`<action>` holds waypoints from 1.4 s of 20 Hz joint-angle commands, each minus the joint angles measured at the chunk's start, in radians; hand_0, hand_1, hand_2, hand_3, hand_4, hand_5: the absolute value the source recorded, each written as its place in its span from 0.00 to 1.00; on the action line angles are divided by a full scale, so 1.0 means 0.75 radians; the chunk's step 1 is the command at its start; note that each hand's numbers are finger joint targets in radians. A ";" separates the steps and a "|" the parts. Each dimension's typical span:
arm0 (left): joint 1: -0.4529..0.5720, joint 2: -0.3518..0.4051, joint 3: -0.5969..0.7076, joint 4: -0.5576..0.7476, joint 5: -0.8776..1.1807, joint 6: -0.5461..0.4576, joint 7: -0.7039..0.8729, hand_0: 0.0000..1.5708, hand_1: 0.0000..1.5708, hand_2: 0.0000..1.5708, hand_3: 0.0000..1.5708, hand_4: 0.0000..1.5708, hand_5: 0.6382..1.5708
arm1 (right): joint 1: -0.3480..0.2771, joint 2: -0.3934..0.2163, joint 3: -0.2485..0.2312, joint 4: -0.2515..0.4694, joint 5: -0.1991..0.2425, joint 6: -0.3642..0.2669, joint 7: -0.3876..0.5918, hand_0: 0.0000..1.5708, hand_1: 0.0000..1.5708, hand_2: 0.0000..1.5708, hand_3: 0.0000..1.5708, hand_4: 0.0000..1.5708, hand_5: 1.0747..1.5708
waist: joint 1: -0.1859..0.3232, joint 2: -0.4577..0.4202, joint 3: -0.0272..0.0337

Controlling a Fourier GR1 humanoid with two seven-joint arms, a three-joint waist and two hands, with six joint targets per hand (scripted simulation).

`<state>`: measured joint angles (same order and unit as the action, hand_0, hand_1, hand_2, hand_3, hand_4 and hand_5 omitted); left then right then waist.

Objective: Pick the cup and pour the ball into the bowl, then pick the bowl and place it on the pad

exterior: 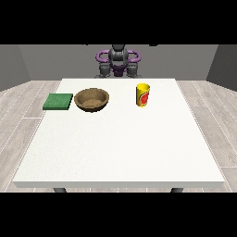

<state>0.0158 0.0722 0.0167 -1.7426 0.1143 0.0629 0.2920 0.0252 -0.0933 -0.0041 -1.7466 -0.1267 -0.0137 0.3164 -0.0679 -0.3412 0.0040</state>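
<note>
Only 1 view is given: a camera across the tabletop (120,148) from the robot (118,61), raised and tilted down, facing it. It stands well back, taking in the whole tabletop with floor on both sides.

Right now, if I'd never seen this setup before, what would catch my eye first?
Probably the yellow cup with its red mark, standing upright on the big white table towards the view's right. To its left sits a brown bowl, and beside that, near the table's left edge, a flat green pad. Behind the far edge waits the small grey and purple robot, its hands not plainly visible.
</note>
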 commanded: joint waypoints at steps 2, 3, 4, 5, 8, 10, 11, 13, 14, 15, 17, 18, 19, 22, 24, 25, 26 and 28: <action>-0.033 -0.054 -0.075 -0.166 -0.040 0.096 0.185 0.00 0.00 0.00 0.00 0.38 0.99 | -0.005 0.017 0.039 -0.255 -0.009 -0.081 0.258 0.00 0.00 0.00 0.00 0.52 0.91 | -0.017 -0.012 -0.0055; -0.169 -0.029 -0.027 -0.188 -0.025 0.131 0.285 0.00 0.00 0.00 0.00 0.38 0.99 | -0.059 0.011 0.015 -0.260 -0.009 -0.097 0.259 0.00 0.00 0.00 0.00 0.52 0.94 | -0.017 0.050 -0.0052; -0.164 -0.011 -0.012 -0.202 -0.029 0.136 0.311 0.00 0.00 0.00 0.00 0.37 0.99 | -0.048 -0.060 -0.058 -0.321 -0.083 -0.044 0.316 0.00 0.00 0.00 0.00 0.50 0.95 | -0.031 0.032 -0.0052; -0.161 -0.055 -0.055 -0.189 -0.076 0.149 0.189 0.00 0.00 0.00 0.00 0.36 0.99 | 0.018 -0.035 -0.058 -0.333 -0.078 -0.025 0.192 0.00 0.00 0.00 0.00 0.49 0.95 | -0.031 0.139 -0.0051; -0.272 -0.076 -0.052 -0.086 -0.109 0.152 0.042 0.00 0.00 0.00 0.00 0.38 0.98 | -0.128 -0.007 -0.025 -0.254 0.013 -0.062 0.082 0.00 0.00 0.00 0.00 0.48 0.96 | -0.024 0.327 -0.0054; -0.281 -0.038 0.000 -0.017 -0.102 0.105 -0.119 0.00 0.00 0.00 0.00 0.39 0.98 | -0.124 0.040 -0.013 -0.255 0.021 -0.075 -0.015 0.00 0.00 0.00 0.00 0.46 0.94 | -0.047 0.415 -0.0058; -0.300 -0.074 -0.026 -0.012 -0.103 0.123 -0.120 0.00 0.00 0.00 0.00 0.38 0.98 | -0.155 0.001 -0.063 -0.203 -0.021 -0.020 -0.070 0.00 0.00 0.00 0.00 0.46 0.95 | -0.016 0.468 -0.0052; -0.348 -0.052 0.004 0.057 -0.113 0.102 -0.243 0.00 0.00 0.00 0.00 0.37 0.96 | -0.149 0.092 0.047 -0.182 0.076 -0.062 -0.193 0.00 0.00 0.00 0.14 0.46 0.96 | -0.033 0.578 -0.0057; -0.306 -0.049 -0.001 0.068 -0.111 0.074 -0.326 0.00 0.00 0.00 0.00 0.35 0.95 | -0.167 0.023 -0.056 -0.147 0.003 -0.013 -0.194 0.00 0.00 0.00 0.06 0.45 0.95 | -0.019 0.612 -0.0055; -0.336 -0.056 0.029 0.149 -0.142 0.110 -0.391 0.00 0.00 0.00 0.00 0.35 0.94 | -0.141 0.071 0.040 -0.188 0.060 -0.032 -0.200 0.00 0.00 0.00 0.00 0.45 0.94 | -0.064 0.629 -0.0060; -0.399 0.035 0.129 0.186 -0.104 0.067 -0.442 0.00 0.00 0.00 0.00 0.36 0.93 | -0.202 -0.017 -0.112 -0.144 -0.067 0.057 -0.267 0.00 0.00 0.00 0.00 0.43 0.94 | -0.063 0.711 -0.0055; -0.377 0.007 0.101 0.224 -0.127 0.075 -0.494 0.00 0.00 0.00 0.00 0.35 0.91 | -0.160 0.013 -0.079 -0.108 -0.029 0.057 -0.342 0.00 0.00 0.00 0.00 0.44 0.94 | -0.062 0.730 -0.0054; -0.350 0.021 0.110 0.234 -0.114 0.036 -0.597 0.00 0.00 0.00 0.00 0.35 0.92 | -0.197 -0.019 -0.145 -0.086 -0.083 0.090 -0.384 0.00 0.00 0.00 0.00 0.44 0.95 | -0.055 0.805 -0.0055; -0.394 0.037 0.155 0.411 -0.078 -0.017 -0.735 0.00 0.00 0.00 0.00 0.26 0.91 | -0.232 -0.032 -0.153 -0.079 -0.073 0.088 -0.385 0.00 0.00 0.00 0.00 0.43 0.95 | -0.063 0.842 -0.0061; -0.355 0.027 0.138 0.527 -0.109 -0.029 -0.798 0.00 0.00 0.00 0.00 0.20 0.90 | -0.178 -0.039 -0.163 -0.076 -0.091 0.120 -0.406 0.00 0.00 0.00 0.00 0.43 0.96 | -0.083 0.787 -0.0058; -0.387 0.039 0.144 0.528 -0.099 -0.039 -0.784 0.00 0.00 0.00 0.00 0.16 0.90 | -0.219 -0.093 -0.242 0.009 -0.135 0.161 -0.439 0.00 0.00 0.00 0.00 0.43 0.97 | -0.068 0.813 -0.0054; -0.388 0.034 0.139 0.623 -0.109 -0.053 -0.826 0.00 0.00 0.00 0.00 0.12 0.89 | -0.232 -0.066 -0.213 -0.005 -0.114 0.115 -0.378 0.00 0.00 0.00 0.00 0.43 0.98 | -0.047 0.769 -0.0057; -0.439 0.010 0.162 0.751 -0.110 -0.019 -0.860 0.00 0.00 0.00 0.00 0.00 0.87 | -0.164 -0.054 -0.182 -0.001 -0.104 0.159 -0.432 0.00 0.00 0.00 0.00 0.42 0.98 | -0.093 0.749 -0.0057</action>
<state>-0.2803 0.0883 0.1230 -1.3284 0.0323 0.0562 -0.2806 -0.1157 -0.1322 -0.1392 -1.7710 -0.2029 0.0839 0.0191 -0.1242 0.2304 -0.0003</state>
